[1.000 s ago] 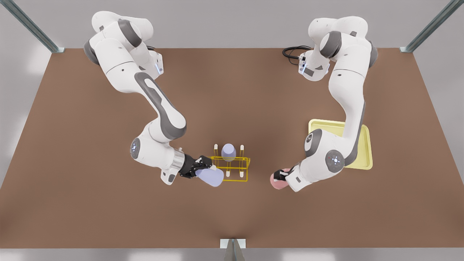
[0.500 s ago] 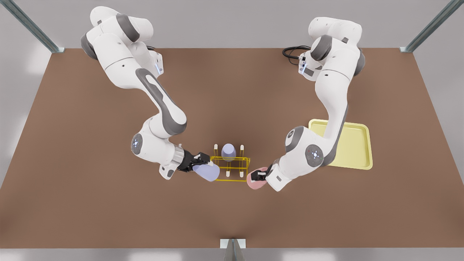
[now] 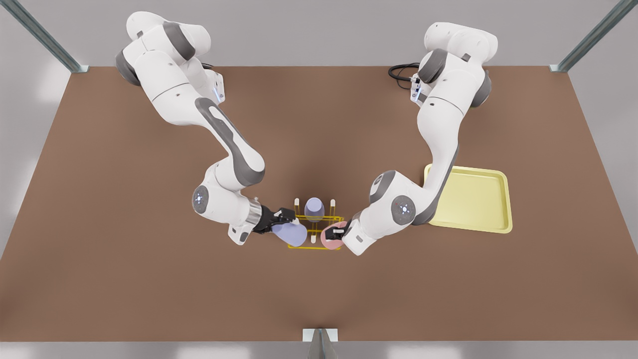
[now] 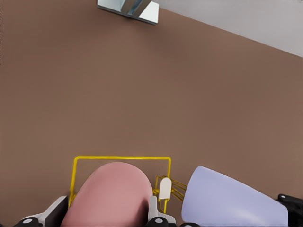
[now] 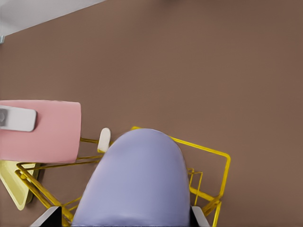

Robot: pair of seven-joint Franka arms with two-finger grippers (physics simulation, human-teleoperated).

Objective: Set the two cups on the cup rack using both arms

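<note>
Both cups over the near row of the cup rack. I hold the salmon pink cup in the left gripper, fingers clamped on its sides, at the rack's end toward the front view's right. The right gripper grips the lavender cup the same way at the opposite end. 1 white-tipped peg stands between the 2 cups, which lie close but apart. Each cup's long axis is tilted, not upright. A second lavender cup sits on the far row. I judge each cup must drop onto its own peg.
</note>
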